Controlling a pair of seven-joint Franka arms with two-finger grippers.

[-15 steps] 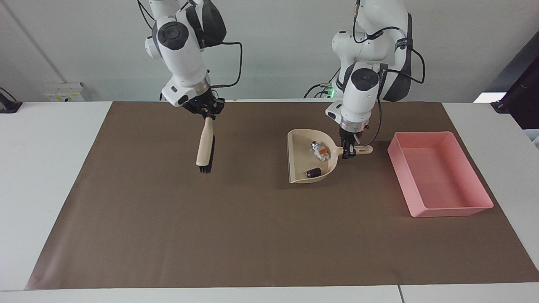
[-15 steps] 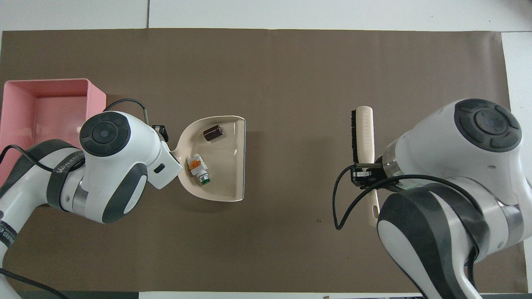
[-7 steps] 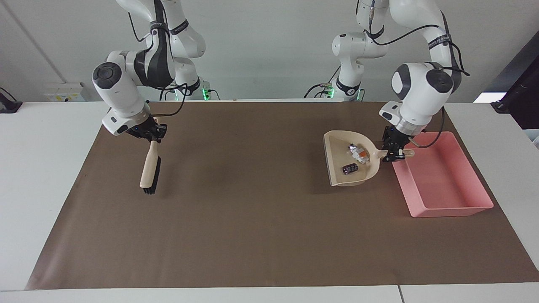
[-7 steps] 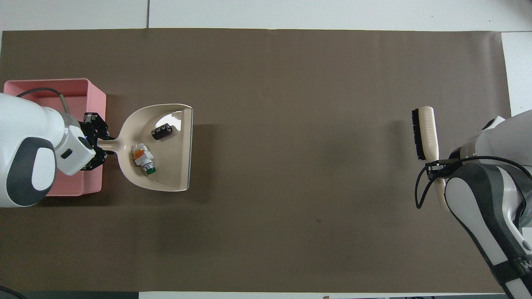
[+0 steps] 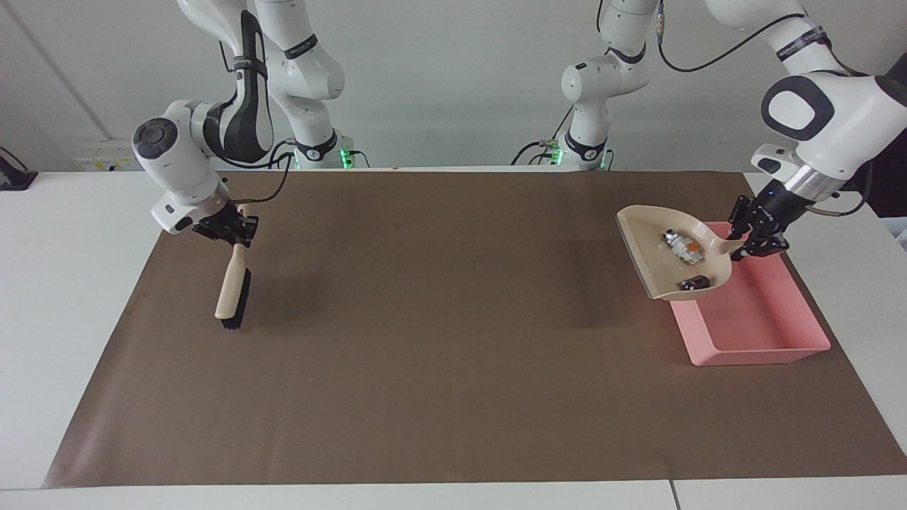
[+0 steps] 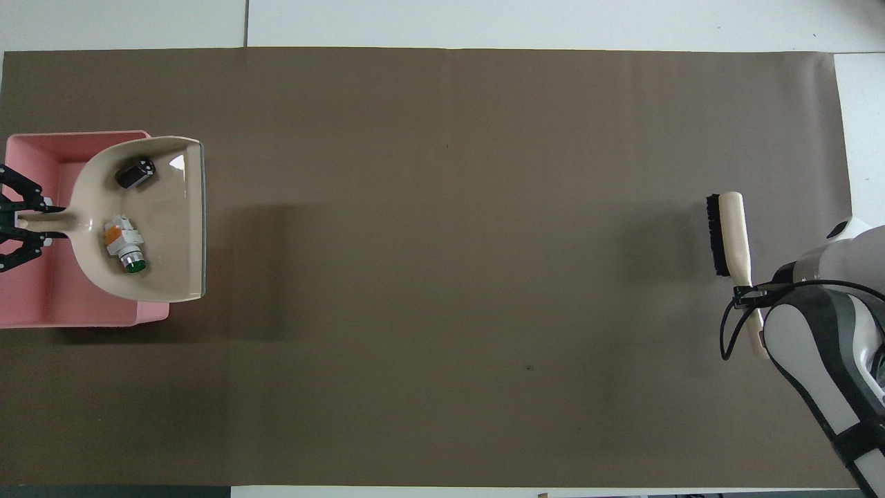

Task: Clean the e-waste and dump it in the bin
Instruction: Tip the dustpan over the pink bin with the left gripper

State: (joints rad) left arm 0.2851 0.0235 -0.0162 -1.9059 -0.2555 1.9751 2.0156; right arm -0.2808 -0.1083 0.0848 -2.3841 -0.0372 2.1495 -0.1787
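While the left hand [image 5: 757, 234] is clenched on the handle of the beige dustpan [image 5: 655, 265], the pan hangs in the air over the pink bin [image 5: 765, 333], tilted, with its open mouth toward the middle of the counter [image 5: 71, 283]; in the overhead view the pan covers the part of the bin toward the right arm's end, and its mouth reaches a little past the bin's wall at 3 o'clock. Both pieces of e-waste lie inside the pan; the white cylinder with green and orange marks [image 6: 124, 245] is close to the handle, and the dark cylinder [image 6: 134, 172] lies at about 12 o'clock from it in the overhead view, well apart from it. The bin stands on the brown mat [image 5: 439, 340] at the left arm's end of the counter. The right hand [image 5: 234, 232] is over the mat at the right arm's end and grasps the handle of a hand brush [image 5: 232, 290]; the brush is about level, and I cannot tell whether its dark bristles touch the mat.
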